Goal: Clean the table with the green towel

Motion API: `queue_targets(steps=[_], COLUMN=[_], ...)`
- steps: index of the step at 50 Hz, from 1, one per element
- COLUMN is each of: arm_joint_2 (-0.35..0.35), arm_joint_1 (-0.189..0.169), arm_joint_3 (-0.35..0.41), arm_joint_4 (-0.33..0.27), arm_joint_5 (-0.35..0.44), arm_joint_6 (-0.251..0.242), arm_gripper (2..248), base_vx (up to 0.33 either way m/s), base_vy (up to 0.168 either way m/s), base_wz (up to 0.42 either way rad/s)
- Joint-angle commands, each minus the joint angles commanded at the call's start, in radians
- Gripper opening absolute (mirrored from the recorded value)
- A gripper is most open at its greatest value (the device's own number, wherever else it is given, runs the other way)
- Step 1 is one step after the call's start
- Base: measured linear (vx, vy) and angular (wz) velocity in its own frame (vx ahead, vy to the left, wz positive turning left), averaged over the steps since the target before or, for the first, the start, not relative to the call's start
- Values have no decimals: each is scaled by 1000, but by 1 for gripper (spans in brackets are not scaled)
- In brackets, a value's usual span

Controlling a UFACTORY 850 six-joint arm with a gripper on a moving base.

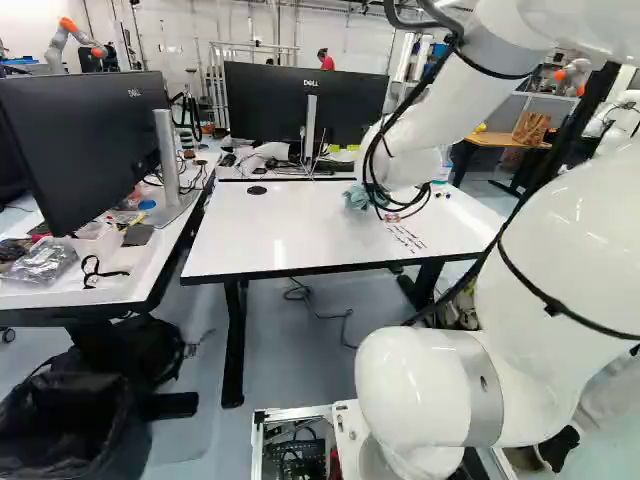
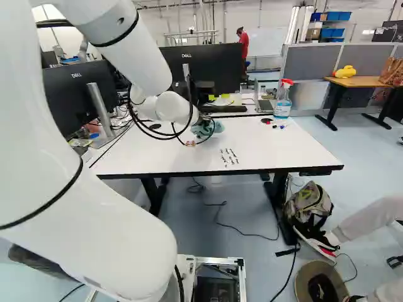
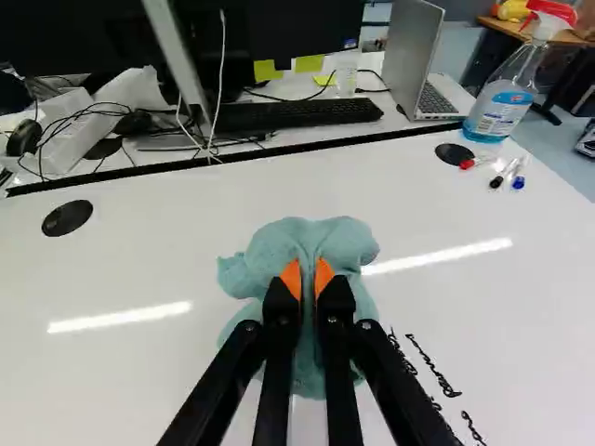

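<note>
"Where is your green towel (image 3: pixel 339 243)?"

"It's in your hand (image 2: pixel 202 123). You have both orange pads (image 3: pixel 291 277) clamped on it from two sides, and its folds bulge out ahead of them and to either side. It hangs bunched low over the worktop (image 2: pixel 277 148); whether it touches the surface, I can't tell for certain."

"And what lies to the right of your hand?"

"You have rows of dark writing (image 2: pixel 229 157) there, nearer the base than the towel. Farther ahead on that side, you have a red marker (image 3: pixel 467 164), a black marker (image 3: pixel 497 181) and a blue marker (image 3: pixel 518 182) lying close together, with a round black disc (image 3: pixel 455 154) near them. Your spray bottle (image 3: pixel 502 102) stands upright just beyond, by the far edge."

"To the left?"

"Ahead of your hand on that side, you have another black disc (image 3: pixel 67 218). Straight ahead, past the worktop's far edge, you see a keyboard (image 3: pixel 297 113), and ahead to the right of it an open laptop (image 3: pixel 416 65)."
</note>
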Motion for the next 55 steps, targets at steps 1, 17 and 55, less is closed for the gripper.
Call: queue_targets(steps=[1,17,55], arm_joint_2=[-1,-30,-79], arm_joint_1=[-3,-56,-139], arm_joint_3=[-1,-29,-127], arm_joint_4=[0,0,34], arm_joint_5=[0,0,-78], arm_joint_6=[0,0,0], arm_gripper=[37,37,37], base_vx=[0,0,0], base_vy=[0,0,0], base_wz=[0,0,0])
